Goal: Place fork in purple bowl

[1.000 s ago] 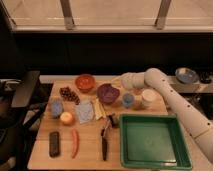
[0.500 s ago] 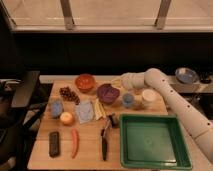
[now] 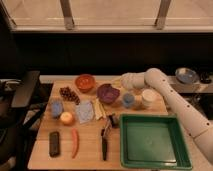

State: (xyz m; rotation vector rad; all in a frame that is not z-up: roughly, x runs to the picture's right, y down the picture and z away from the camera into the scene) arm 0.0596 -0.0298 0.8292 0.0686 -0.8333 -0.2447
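The purple bowl (image 3: 107, 93) stands upright on the wooden table (image 3: 90, 155), right of the orange-red bowl (image 3: 85, 81). My white arm reaches in from the lower right. My gripper (image 3: 119, 83) is at the purple bowl's upper right rim, well above it. I cannot tell whether it holds anything. A slim pale piece (image 3: 100, 108), which may be the fork, lies on the table just below the purple bowl, beside a grey-blue packet (image 3: 84, 112).
A green tray (image 3: 152, 140) fills the front right. A small blue cup (image 3: 128, 99) and a white cup (image 3: 148, 98) stand under my arm. Grapes (image 3: 69, 94), an apple (image 3: 66, 118), a carrot (image 3: 75, 142), a black block (image 3: 54, 143) and a black-handled utensil (image 3: 105, 142) lie to the left and front.
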